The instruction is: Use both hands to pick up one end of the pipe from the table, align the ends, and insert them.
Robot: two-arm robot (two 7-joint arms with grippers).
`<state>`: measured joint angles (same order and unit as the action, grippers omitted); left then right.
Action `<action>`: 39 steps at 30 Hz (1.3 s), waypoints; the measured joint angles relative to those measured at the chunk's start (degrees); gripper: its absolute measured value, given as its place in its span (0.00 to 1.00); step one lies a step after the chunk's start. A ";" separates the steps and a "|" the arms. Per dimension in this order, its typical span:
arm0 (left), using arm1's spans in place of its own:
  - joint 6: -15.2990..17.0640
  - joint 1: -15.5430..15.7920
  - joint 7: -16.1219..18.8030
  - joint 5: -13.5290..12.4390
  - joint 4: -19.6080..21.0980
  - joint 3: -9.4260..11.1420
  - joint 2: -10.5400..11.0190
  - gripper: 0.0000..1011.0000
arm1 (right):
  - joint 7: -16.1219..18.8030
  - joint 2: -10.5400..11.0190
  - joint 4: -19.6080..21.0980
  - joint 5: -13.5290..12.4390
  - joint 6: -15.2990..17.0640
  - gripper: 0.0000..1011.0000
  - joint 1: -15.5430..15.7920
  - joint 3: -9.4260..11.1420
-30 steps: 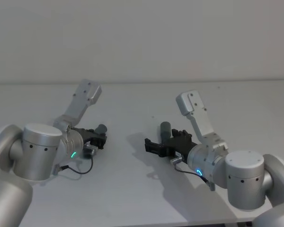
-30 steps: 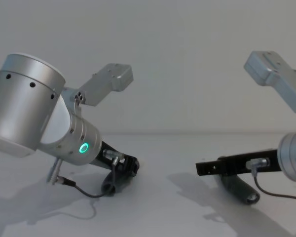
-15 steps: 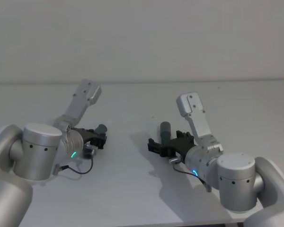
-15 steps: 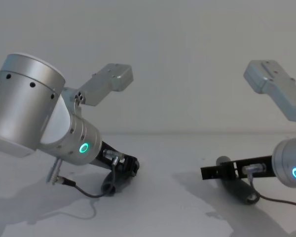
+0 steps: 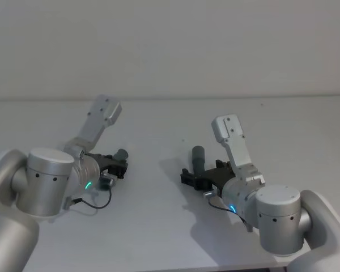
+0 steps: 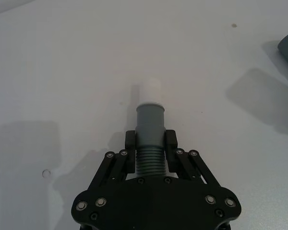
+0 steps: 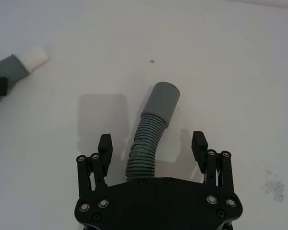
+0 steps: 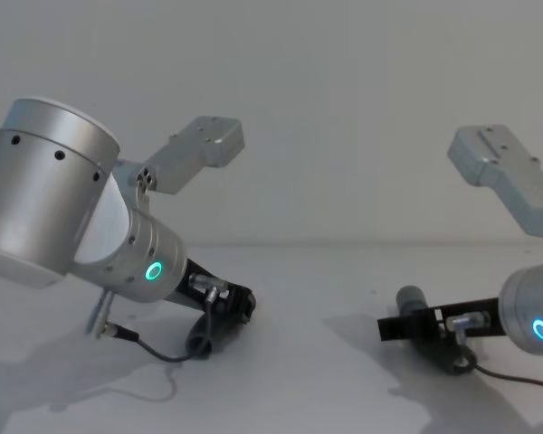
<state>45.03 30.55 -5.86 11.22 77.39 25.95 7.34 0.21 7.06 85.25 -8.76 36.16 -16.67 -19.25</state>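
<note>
My left tool (image 6: 150,143) is clamped on the ribbed dark grey pipe piece with the white tip (image 6: 150,120), down at the plain white desk (image 6: 62,72). My right tool (image 7: 151,140) gapes wide. The bent ribbed grey socket piece (image 7: 161,103) lies between its fingers, touching neither.

head looks down, chest across, wrists close, all share table (image 5: 306,124)

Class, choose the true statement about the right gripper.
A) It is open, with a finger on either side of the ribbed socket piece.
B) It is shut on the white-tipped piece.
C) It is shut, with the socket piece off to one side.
A: in the right wrist view the right gripper has its fingers spread, with the socket piece lying between them on the table.
</note>
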 joint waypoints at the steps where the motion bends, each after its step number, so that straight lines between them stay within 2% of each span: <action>1: 0.00 0.00 0.00 0.00 0.00 0.00 0.00 0.32 | -0.10 -0.11 -0.10 0.10 0.08 0.99 -0.01 0.09; 14: 0.00 0.00 0.00 0.00 0.00 0.00 0.00 0.32 | -0.41 -0.74 -0.58 0.51 0.74 0.99 -0.05 0.73; 19: 0.00 0.00 0.00 0.00 0.00 0.00 0.00 0.32 | -0.41 -0.83 -0.64 0.57 0.84 0.93 -0.05 0.83; 39: 0.01 0.00 0.00 0.00 0.00 0.00 0.00 0.32 | -0.39 -1.00 -0.78 0.68 1.16 0.33 -0.04 1.01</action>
<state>45.04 30.55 -5.86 11.22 77.39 25.95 7.34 -0.17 6.07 84.47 -8.08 37.32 -16.71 -18.24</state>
